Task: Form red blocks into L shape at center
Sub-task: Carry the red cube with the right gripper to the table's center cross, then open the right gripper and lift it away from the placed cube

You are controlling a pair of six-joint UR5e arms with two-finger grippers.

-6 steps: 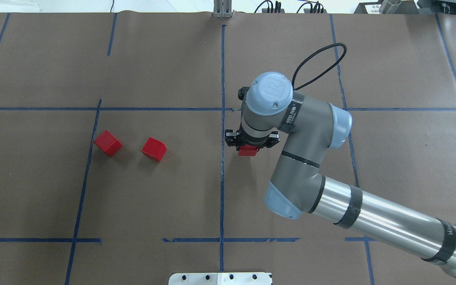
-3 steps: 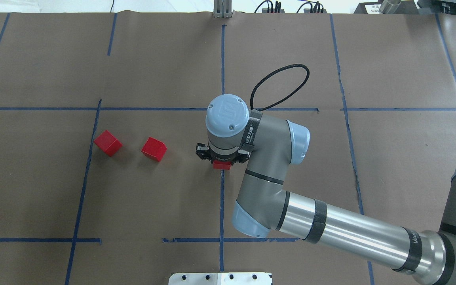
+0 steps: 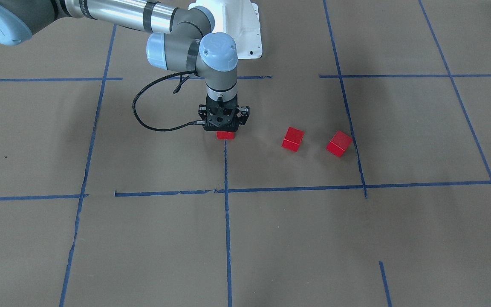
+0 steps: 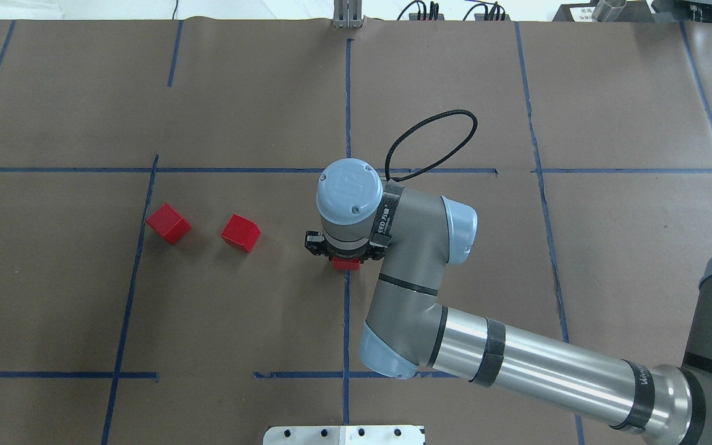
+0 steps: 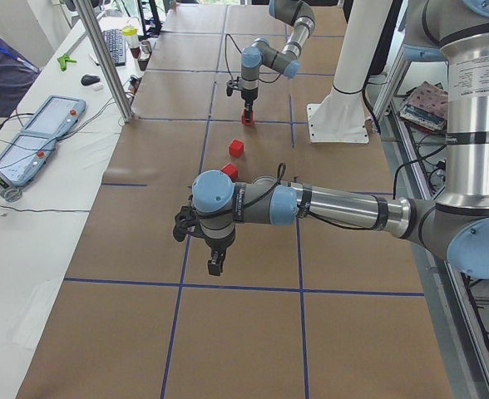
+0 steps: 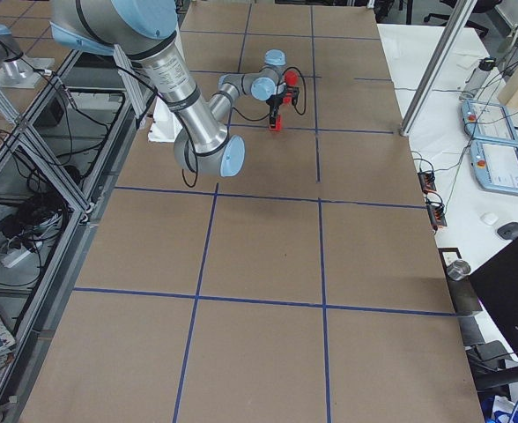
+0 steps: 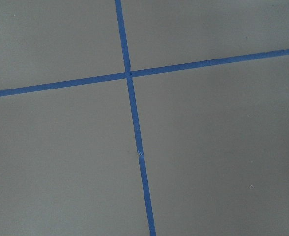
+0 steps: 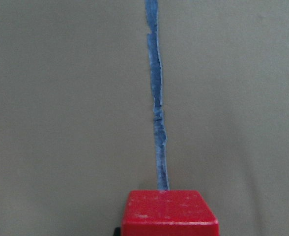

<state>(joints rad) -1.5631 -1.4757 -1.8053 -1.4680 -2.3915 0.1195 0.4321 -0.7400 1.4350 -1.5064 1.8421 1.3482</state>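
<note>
My right gripper [image 4: 346, 262] [image 3: 225, 134] points straight down, shut on a red block [image 4: 346, 264] [image 3: 225, 135] [image 8: 169, 212]. It holds the block low on the long blue tape line [image 4: 347, 309] at the center of the brown paper; I cannot tell whether the block touches the paper. Two more red blocks [image 4: 169, 223] [image 4: 240, 233] lie apart on the paper to the left in the top view, to the right in the front view [image 3: 339, 143] [image 3: 293, 138]. My left gripper [image 5: 215, 266] shows only in the exterior left view, pointing down over bare paper; I cannot tell its state.
The white robot base [image 3: 245, 34] stands behind the center. A metal plate [image 4: 343, 434] sits at the near table edge. My left arm [image 5: 311, 204] stretches over the table's left end. Teach pendants [image 5: 41, 133] and a metal post [image 5: 107, 58] stand at the far side.
My right gripper has carried the red block leftward onto the central blue line and a little lower. The two loose blocks have not moved.
</note>
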